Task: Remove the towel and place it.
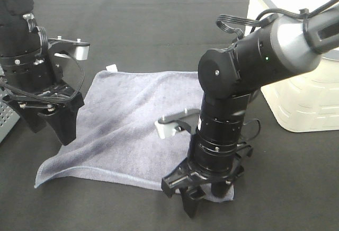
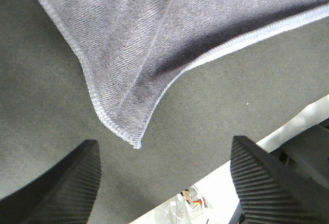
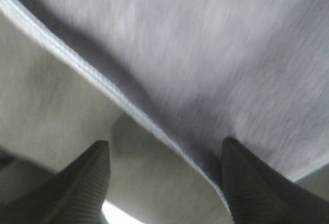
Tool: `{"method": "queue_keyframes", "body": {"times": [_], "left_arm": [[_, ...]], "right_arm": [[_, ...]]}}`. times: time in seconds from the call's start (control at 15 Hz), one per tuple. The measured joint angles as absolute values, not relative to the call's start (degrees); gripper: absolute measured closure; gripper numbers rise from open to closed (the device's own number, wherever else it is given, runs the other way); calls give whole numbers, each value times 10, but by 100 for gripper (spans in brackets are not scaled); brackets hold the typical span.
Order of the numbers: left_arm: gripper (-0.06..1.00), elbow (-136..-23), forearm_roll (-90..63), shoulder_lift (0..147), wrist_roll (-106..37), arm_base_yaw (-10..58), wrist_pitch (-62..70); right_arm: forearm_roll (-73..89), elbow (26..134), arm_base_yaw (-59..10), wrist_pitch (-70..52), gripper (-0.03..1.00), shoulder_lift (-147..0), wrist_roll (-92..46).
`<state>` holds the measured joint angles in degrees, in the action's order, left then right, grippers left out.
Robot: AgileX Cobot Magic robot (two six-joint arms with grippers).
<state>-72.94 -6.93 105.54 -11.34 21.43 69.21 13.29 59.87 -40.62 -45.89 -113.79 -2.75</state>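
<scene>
The greyish-lavender towel [image 1: 127, 130] lies spread on the dark table, with its small white tag [image 1: 110, 68] at the far corner. My left gripper [image 1: 50, 127] is open and empty. It points down beside the towel's left edge, above its front left corner [image 2: 134, 143]. Its fingers [image 2: 67, 183] are apart over bare table. My right gripper [image 1: 204, 199] is open at the towel's front right corner. In the blurred right wrist view its fingers [image 3: 262, 183] straddle the towel's stitched edge [image 3: 103, 85]. I cannot tell whether they touch the cloth.
A white plastic container [image 1: 296, 56] stands at the right, close to the right arm. A perforated grey piece [image 1: 5, 120] shows at the left edge. The dark table cloth [image 1: 159, 24] extends beyond the towel at the back.
</scene>
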Motion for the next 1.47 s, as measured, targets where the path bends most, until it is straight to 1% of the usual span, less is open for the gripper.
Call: {"method": "queue_keyframes", "body": {"times": [0.4, 0.53, 0.67, 0.8, 1.0, 1.13, 1.47], "left_arm": [[28, -729, -69, 1055, -115, 214, 692], [28, -729, -71, 1055, -115, 214, 692], [28, -729, -72, 1055, -113, 214, 692], [28, -729, -72, 1053, -113, 214, 692], [28, -729, -73, 1014, -95, 214, 692], [28, -729, -73, 971, -53, 214, 692], [28, -729, -38, 853, 34, 214, 694]], "right_arm": [[159, 535, -406, -477, 35, -1109, -34], [158, 534, -406, -442, 35, -1068, -46], [146, 560, -406, -436, 35, -1042, -45], [122, 596, -406, -457, 35, -1020, -26], [55, 650, -406, -535, 35, -973, 48], [16, 690, -406, -597, 35, -939, 104], [0, 789, -406, -688, 35, -865, 156]]}}
